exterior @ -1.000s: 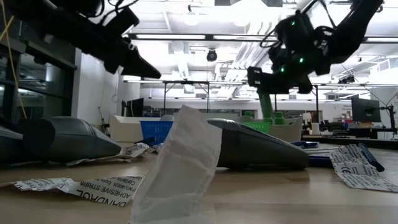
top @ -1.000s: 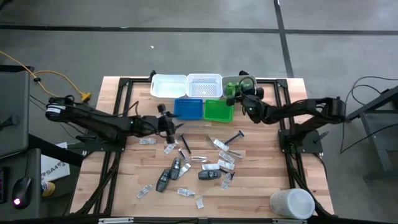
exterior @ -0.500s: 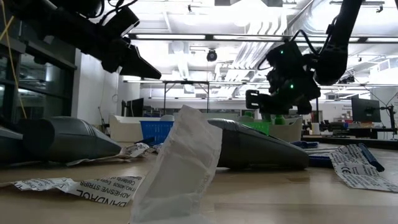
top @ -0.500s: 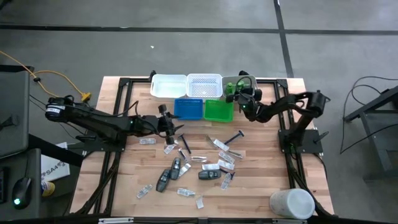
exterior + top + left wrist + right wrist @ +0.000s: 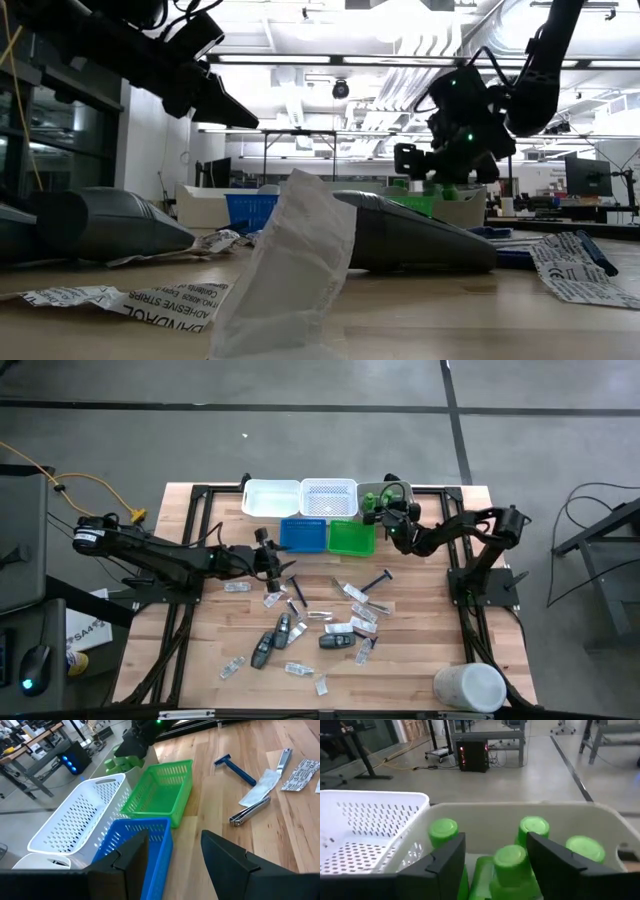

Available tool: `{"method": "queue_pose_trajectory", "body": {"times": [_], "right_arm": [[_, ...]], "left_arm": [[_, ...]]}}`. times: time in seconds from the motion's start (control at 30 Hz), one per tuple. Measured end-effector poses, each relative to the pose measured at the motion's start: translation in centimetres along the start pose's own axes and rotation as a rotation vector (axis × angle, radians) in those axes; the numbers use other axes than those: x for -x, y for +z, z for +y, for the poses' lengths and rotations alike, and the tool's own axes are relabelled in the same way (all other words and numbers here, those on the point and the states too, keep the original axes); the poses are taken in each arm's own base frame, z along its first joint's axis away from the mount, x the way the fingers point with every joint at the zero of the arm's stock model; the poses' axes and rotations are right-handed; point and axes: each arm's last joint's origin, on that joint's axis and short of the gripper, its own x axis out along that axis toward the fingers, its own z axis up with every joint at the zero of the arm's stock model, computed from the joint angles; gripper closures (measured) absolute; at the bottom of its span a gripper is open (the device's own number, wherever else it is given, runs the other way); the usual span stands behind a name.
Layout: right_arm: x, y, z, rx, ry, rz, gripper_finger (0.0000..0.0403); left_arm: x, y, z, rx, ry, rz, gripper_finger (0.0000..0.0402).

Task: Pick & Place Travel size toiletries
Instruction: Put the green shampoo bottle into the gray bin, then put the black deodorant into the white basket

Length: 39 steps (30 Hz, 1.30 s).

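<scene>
Right gripper (image 5: 495, 865) hangs with fingers apart over the beige bin (image 5: 600, 817) holding green-capped bottles (image 5: 509, 862): light, rigid, slick; grasp at cap. Left gripper (image 5: 172, 855), parted and empty, near blue basket (image 5: 145, 842)

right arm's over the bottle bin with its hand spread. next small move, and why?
Probably lift the right hand straight up and clear. Its fingers stand apart around a green bottle that sits upright among other green-capped bottles in the beige bin, so the drop looks done. More toiletries wait on the table. The left hand hovers open near the blue basket.
</scene>
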Motion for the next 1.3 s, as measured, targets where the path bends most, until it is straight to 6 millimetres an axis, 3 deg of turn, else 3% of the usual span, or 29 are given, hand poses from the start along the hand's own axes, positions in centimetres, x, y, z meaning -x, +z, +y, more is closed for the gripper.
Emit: {"method": "queue_pose_trajectory", "body": {"times": [0.13,0.33,0.57,0.67,0.77,1.07,1.3], "right_arm": [[1.3,1.4,0.6,0.060,0.061,-0.018,0.0193],[5.0,3.7,1.2,0.123,0.246,0.053,0.0199],[10.6,5.1,1.9,0.368,0.820,0.172,0.0203],[13.2,5.0,2.4,0.468,1.077,0.178,0.0202],[15.7,4.5,3.1,0.533,1.225,0.159,0.0202],[21.0,1.8,3.8,0.647,1.231,0.131,0.0201],[23.2,1.3,3.5,0.529,1.243,0.220,0.0201]], "left_arm": [[0.0,0.0,0.0,0.002,0.000,0.000,0.0224],[0.0,0.0,0.0,0.007,0.000,0.000,0.0224],[0.0,0.0,-0.2,0.010,-0.069,-0.014,0.0224],[0.0,0.1,-0.2,0.014,-0.071,-0.014,0.0224],[0.0,0.1,-0.2,0.018,-0.074,-0.015,0.0224],[0.2,0.2,-0.3,0.088,-0.129,-0.005,0.0224],[1.3,2.6,0.5,0.359,-0.147,0.351,0.0224]]}}
